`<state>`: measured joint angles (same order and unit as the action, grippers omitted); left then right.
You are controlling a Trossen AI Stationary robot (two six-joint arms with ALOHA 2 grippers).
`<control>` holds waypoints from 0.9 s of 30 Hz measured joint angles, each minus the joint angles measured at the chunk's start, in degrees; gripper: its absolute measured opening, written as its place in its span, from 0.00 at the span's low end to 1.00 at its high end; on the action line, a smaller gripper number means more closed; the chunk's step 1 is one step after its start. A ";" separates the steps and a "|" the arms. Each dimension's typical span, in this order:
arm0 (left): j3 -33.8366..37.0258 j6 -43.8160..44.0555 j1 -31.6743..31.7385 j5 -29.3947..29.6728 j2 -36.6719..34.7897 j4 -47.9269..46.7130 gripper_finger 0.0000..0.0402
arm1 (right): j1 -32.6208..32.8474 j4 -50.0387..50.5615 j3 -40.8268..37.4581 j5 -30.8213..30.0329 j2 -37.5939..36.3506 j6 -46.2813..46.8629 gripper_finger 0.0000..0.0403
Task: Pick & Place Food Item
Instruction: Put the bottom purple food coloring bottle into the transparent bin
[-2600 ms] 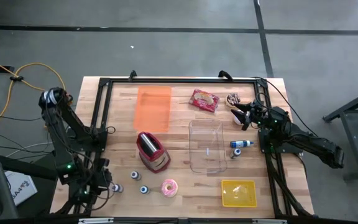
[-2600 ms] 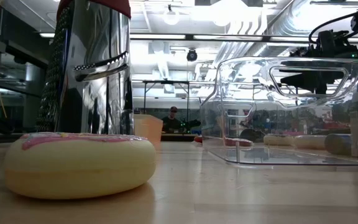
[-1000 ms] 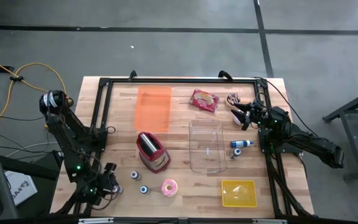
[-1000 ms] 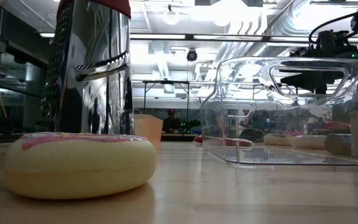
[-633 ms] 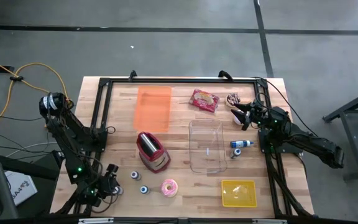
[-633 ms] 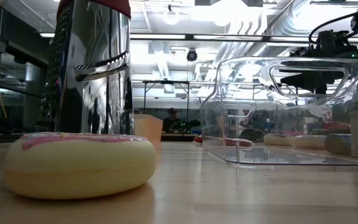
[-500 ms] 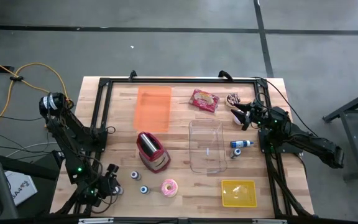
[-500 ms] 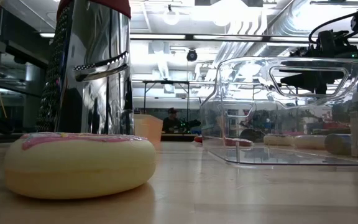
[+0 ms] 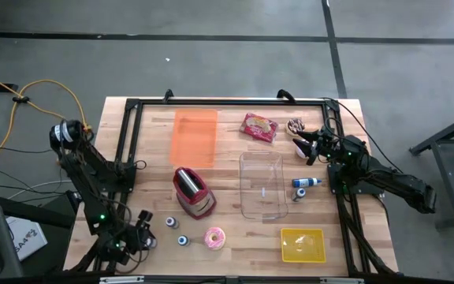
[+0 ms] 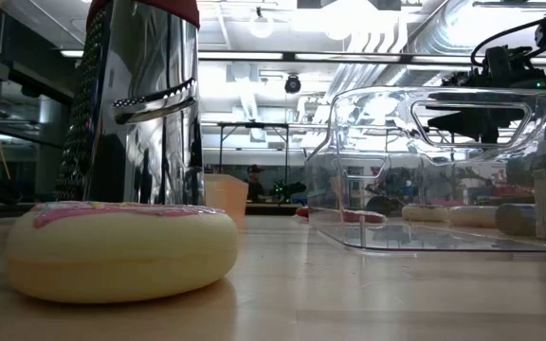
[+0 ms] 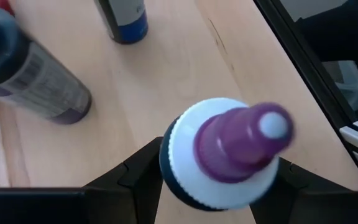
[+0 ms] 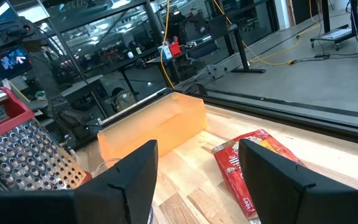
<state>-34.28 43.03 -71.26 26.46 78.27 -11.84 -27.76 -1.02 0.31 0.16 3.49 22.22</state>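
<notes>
A wooden table (image 9: 156, 142) holds the work with no food item yet lifted or placed. The left gripper (image 9: 143, 223) sits low at the near left corner, its fingers spread on either side of a purple-capped bottle (image 11: 229, 155) that stands upright between them; whether they press on it cannot be told. Two more small bottles (image 9: 176, 232) stand just right of it, with a pink-iced doughnut (image 9: 214, 237) beyond them. The right gripper (image 9: 306, 147) hangs at the far right with open, empty fingers, aimed toward the red snack packet (image 12: 253, 165) and the orange tray (image 12: 157, 127). A clear container (image 9: 261, 184) rests mid-table, apparently empty, beside a red-topped grater (image 9: 192, 192); a yellow tray (image 9: 303, 244) lies near right. Judged from this, the task has barely begun: picking, carrying and setting down all remain.
</notes>
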 joint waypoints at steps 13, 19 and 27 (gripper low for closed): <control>0.00 1.84 -1.45 2.44 1.14 0.79 0.47 | 0.02 0.00 -0.01 0.02 -0.01 0.00 0.52; 0.00 3.48 -2.38 3.24 2.18 1.36 0.47 | 0.00 0.00 -0.01 0.00 -0.01 0.00 0.52; 0.60 4.94 -5.37 9.38 2.63 3.22 0.47 | 0.00 0.00 -0.01 0.00 -0.01 0.00 0.52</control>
<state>-33.68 47.96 -76.63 35.83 80.90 -8.62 -27.77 -1.02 0.30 0.16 3.49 22.22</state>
